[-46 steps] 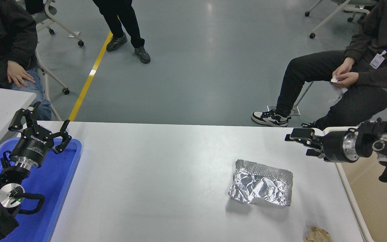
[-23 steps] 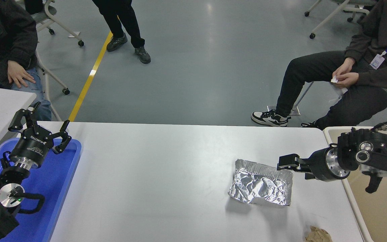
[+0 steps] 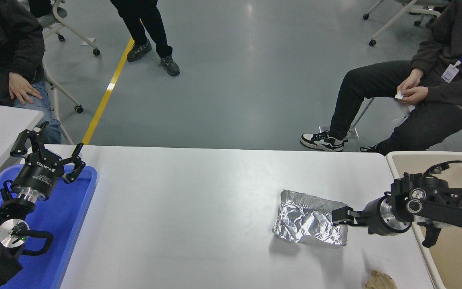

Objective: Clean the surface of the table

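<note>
— Where's the table w/ the mess?
— Right in front of me. Crumpled foil tray sits on its right half, brown paper wad at the near edge.
— Your right gripper?
— At the foil's right edge; can't tell if it's open or closed. Left gripper spread open, parked over the blue tray.

white table surface, crumpled foil tray, blue tray, brown paper wad
</note>
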Robot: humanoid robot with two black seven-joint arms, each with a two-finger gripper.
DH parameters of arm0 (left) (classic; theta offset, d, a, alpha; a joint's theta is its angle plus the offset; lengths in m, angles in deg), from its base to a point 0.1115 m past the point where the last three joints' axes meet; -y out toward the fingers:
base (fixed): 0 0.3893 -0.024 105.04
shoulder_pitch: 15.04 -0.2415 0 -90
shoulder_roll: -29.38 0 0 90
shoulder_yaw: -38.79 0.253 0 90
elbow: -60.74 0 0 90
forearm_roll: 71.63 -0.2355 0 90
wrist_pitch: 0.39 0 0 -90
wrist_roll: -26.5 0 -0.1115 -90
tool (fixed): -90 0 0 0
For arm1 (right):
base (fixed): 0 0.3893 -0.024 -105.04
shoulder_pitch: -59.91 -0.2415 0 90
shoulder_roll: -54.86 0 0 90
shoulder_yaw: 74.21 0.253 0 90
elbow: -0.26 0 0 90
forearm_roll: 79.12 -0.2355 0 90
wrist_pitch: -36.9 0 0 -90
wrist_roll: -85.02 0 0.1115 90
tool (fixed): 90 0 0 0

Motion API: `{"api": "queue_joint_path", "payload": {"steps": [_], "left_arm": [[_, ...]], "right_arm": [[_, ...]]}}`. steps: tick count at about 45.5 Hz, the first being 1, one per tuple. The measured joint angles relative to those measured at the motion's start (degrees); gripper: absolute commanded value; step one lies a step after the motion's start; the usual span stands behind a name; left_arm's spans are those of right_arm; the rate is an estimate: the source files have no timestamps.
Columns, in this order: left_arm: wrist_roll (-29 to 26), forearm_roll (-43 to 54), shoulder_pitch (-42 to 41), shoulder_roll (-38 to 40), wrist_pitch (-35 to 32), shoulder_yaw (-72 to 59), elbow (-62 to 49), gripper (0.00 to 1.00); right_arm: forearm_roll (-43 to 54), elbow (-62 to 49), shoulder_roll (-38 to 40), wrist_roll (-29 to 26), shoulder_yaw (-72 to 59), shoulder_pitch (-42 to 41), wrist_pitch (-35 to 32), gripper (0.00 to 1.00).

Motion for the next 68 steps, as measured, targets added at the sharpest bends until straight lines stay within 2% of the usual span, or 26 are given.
{"api": "queue_joint_path", "payload": {"steps": [8, 13, 15, 18, 21, 26, 37, 41, 49, 51, 68], "left_arm": [[0.00, 0.00, 0.00, 0.00, 0.00, 0.00, 0.00, 1.00], [0.00, 0.00, 0.00, 0.00, 0.00, 0.00, 0.00, 1.00], [-0.01, 0.00, 0.00, 0.00, 0.00, 0.00, 0.00, 1.00], [-0.01, 0.00, 0.00, 0.00, 0.00, 0.00, 0.00, 1.00], [-0.01, 0.00, 0.00, 0.00, 0.00, 0.00, 0.00, 1.00], [-0.01, -0.01, 0.00, 0.00, 0.00, 0.00, 0.00, 1.00], [-0.01, -0.01, 0.00, 0.00, 0.00, 0.00, 0.00, 1.00], [-0.01, -0.01, 0.00, 0.00, 0.00, 0.00, 0.00, 1.00], [-0.01, -0.01, 0.00, 0.00, 0.00, 0.00, 0.00, 1.00], [-0.01, -0.01, 0.00, 0.00, 0.00, 0.00, 0.00, 1.00], [-0.01, -0.01, 0.00, 0.00, 0.00, 0.00, 0.00, 1.00]], "right_arm": [[0.14, -3.18, -2.55, -0.02, 0.37, 0.88, 0.34, 0.97], [0.17, -4.62, -3.82, 0.09, 0.46, 1.16, 0.39, 0.88], [0.19, -4.94, -4.11, 0.12, 0.45, 1.21, 0.39, 0.78], [0.20, -5.43, -4.53, 0.16, 0.25, 1.27, 0.39, 0.72], [0.24, -5.77, -4.84, 0.19, 0.05, 1.27, 0.39, 0.50], [0.26, -6.13, -5.17, 0.23, -0.18, 1.27, 0.18, 0.33], [0.46, -6.60, -5.50, 0.75, -0.47, 1.54, -0.05, 0.21], [0.69, -6.77, -5.53, 1.05, -0.54, 1.61, -0.08, 0.09], [1.01, -7.60, -5.60, 2.17, -0.65, 1.69, -0.11, 0.04], [1.09, -7.73, -5.61, 2.40, -0.67, 1.70, -0.12, 0.00], [1.41, -9.16, -6.11, 4.97, -0.73, 1.80, -0.14, 0.00]]}}
